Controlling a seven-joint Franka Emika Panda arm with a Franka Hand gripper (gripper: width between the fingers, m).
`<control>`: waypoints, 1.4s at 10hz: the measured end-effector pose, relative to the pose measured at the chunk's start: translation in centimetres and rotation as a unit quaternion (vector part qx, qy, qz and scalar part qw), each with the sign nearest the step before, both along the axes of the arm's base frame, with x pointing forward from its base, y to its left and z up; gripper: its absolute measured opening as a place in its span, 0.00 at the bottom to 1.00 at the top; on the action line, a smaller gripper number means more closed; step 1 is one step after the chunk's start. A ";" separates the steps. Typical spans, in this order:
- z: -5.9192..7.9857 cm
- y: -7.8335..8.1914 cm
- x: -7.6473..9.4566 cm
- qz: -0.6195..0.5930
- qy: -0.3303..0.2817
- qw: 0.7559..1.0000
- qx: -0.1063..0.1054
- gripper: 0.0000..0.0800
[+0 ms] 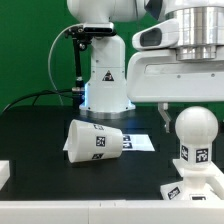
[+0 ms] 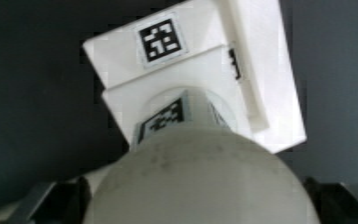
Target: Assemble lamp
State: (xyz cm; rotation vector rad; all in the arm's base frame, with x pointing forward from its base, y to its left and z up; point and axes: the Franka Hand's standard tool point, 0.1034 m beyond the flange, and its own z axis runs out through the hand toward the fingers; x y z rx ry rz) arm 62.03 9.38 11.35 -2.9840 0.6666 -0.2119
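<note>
The round-headed bulb stands upright on the flat square base at the exterior view's right. My gripper hangs straight over it. In the wrist view the bulb's head fills the space between my two dark fingers, which lie against its sides, so my gripper is shut on the bulb. The tagged base shows beyond it. The tapered shade lies on its side in the middle of the table, apart from the gripper.
The marker board lies flat just behind the shade. The arm's white pedestal stands at the back with a black cable to its left. A white edge shows at the exterior view's far left.
</note>
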 end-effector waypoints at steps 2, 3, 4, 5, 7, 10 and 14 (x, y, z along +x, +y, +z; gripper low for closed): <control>-0.1 0.0 -0.1 -0.111 0.009 0.993 0.026 0.72; -0.1 0.3 -0.2 -0.156 0.018 0.987 0.033 0.72; -0.1 0.4 -0.2 -0.200 0.022 0.979 0.039 0.72; -0.2 0.2 -0.2 -0.216 0.019 0.975 0.043 0.72; -0.2 0.3 -0.3 -0.203 0.014 0.978 0.042 0.73; 0.2 0.5 -0.4 0.035 0.024 0.999 -0.017 0.87; 0.4 0.4 -0.2 0.206 0.020 0.978 -0.042 0.87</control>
